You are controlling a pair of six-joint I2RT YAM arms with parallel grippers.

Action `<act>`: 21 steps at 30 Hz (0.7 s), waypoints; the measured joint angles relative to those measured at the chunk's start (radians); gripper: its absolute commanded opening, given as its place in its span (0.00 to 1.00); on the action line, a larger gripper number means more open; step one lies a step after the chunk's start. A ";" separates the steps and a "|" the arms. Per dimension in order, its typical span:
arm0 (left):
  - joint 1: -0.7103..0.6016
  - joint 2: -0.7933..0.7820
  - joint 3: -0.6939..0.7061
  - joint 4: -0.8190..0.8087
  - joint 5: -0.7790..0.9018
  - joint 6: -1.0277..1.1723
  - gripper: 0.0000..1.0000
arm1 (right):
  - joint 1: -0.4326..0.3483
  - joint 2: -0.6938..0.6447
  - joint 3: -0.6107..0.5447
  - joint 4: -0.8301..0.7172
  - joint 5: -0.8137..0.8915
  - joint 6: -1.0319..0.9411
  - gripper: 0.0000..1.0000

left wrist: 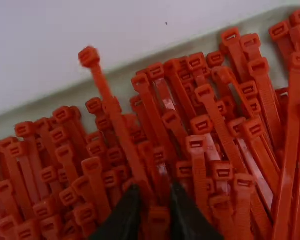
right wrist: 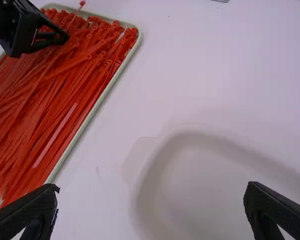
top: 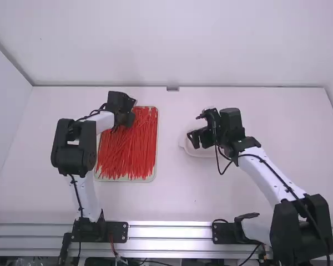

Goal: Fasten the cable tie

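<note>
While the right gripper (top: 201,130) hangs with its fingers spread wide over a shallow white dish (right wrist: 155,165), well apart from the work, nothing supports the tie's free end. I judge that the springy strap could whip or twist when it is lifted.

Beyond the dish lies the pale-rimmed tray (right wrist: 93,111), heaped with orange cable ties (top: 127,149) that lie lengthwise and overlap. At the tray's far end the left gripper (left wrist: 154,197) sits down in the heap. Its fingers are drawn narrow and are closing on the strap of one cable tie (left wrist: 110,112), whose head stands tilted up above the rest.

The main hazard is that neighbouring straps touch the fingers. A second tie may be nipped or dragged out, or spill over the rim onto the table (top: 238,183). Whether only one strap sits between the fingers I cannot tell. A grip this far from the head could also let the tie swivel, which would spoil the threading.

Count: two grippers, one tray, one dish, one raised tie, and loose ties too many to count.
</note>
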 measured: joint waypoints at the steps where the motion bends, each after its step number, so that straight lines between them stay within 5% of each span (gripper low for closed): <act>1: 0.000 0.000 0.000 0.002 0.000 0.000 0.12 | 0.000 0.000 0.000 0.000 0.000 0.000 1.00; 9: 0.000 0.000 0.000 0.010 -0.003 0.000 0.11 | 0.000 0.000 0.000 0.000 0.000 0.000 1.00; 16: 0.000 0.000 0.000 0.026 -0.003 -0.020 0.27 | 0.000 0.000 0.000 0.000 0.000 -0.001 1.00; 21: 0.000 0.000 0.000 0.026 -0.003 -0.026 0.28 | 0.000 0.000 0.000 0.000 0.000 0.000 1.00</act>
